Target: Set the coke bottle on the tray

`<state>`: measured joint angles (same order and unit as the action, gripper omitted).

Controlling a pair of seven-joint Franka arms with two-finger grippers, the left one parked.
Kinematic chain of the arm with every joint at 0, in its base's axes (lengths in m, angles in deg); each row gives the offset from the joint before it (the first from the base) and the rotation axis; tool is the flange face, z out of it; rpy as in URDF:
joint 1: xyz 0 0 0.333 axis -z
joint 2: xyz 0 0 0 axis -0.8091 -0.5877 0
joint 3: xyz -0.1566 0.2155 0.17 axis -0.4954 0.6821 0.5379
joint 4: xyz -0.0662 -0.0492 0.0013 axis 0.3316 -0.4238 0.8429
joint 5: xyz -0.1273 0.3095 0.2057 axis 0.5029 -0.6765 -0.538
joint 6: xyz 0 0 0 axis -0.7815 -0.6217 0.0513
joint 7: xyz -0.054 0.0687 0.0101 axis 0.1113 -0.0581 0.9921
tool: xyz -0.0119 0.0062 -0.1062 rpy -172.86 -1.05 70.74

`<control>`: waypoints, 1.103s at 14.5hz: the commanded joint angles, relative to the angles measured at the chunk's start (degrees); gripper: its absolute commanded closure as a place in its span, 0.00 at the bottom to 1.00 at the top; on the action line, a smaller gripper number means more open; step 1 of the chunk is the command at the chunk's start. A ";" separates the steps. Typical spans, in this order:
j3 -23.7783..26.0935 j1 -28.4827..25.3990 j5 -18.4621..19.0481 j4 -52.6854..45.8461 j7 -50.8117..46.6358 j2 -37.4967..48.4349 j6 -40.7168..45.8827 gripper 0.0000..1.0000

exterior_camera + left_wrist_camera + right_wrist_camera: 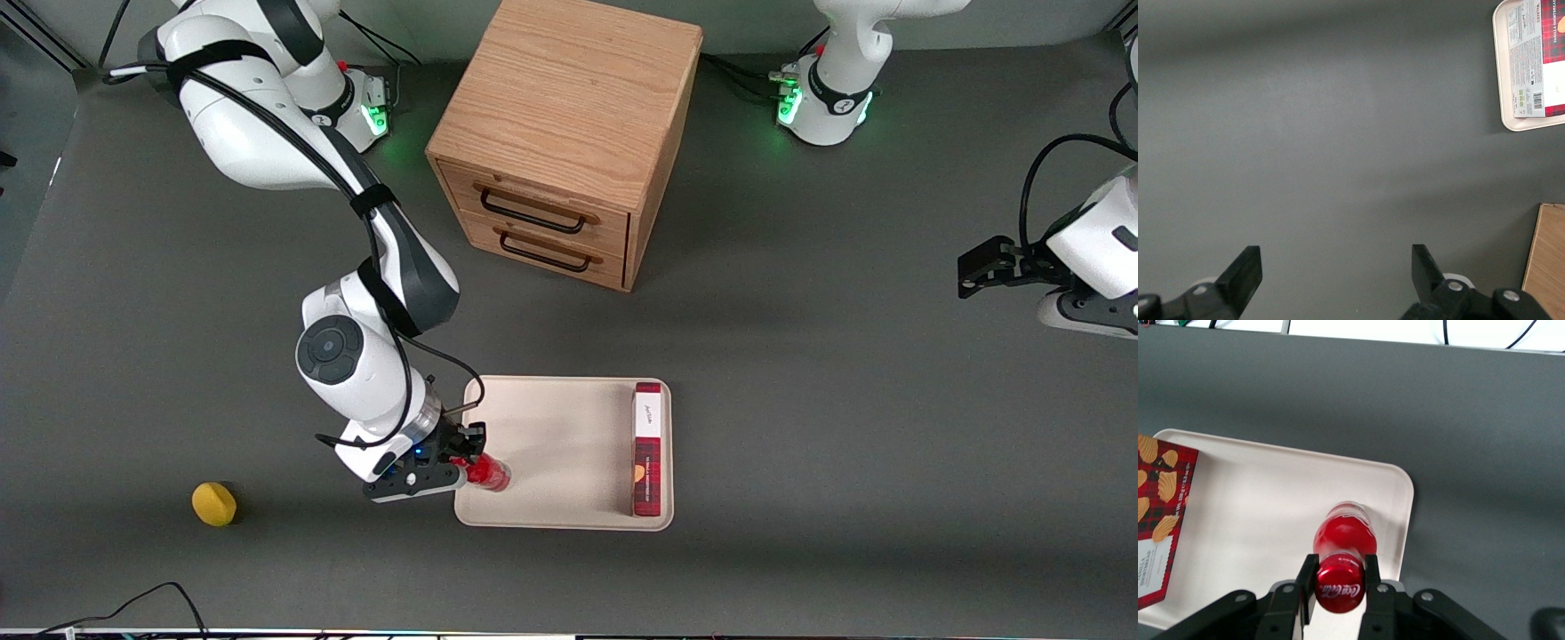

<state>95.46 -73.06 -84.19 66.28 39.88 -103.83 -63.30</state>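
Observation:
The coke bottle (487,472) is small, glossy and all red. It stands on the cream-beige tray (551,444), at the tray's corner nearest the front camera toward the working arm's end. My right gripper (462,460) is over that corner, its fingers closed on the bottle's neck just under the red cap. In the right wrist view the cap (1339,589) sits between the two black fingers (1306,585), the gripper (1338,587) grips it, and the bottle's body (1346,532) rests on the tray (1271,507).
A dark-red plaid box (649,449) lies along the tray's edge toward the parked arm's end, also in the right wrist view (1161,520). A wooden two-drawer cabinet (569,133) stands farther from the front camera. A yellow object (214,504) lies on the table toward the working arm's end.

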 commanded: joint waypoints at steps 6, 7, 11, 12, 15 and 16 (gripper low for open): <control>-1.20 -0.55 0.34 -2.39 1.38 -1.71 -1.02 0.46; -1.20 -0.55 0.34 -2.39 1.30 -1.71 -1.02 0.31; -1.20 -0.37 0.17 -2.39 0.51 -0.66 -0.50 0.00; -1.20 -0.46 -0.01 -2.21 0.42 0.56 -0.15 0.00; -1.20 0.68 -0.10 -1.69 1.11 5.83 9.05 0.00; -1.02 1.81 -0.36 -1.25 1.21 7.50 12.39 0.00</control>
<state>94.52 -72.58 -84.16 63.68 40.26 -100.93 -56.90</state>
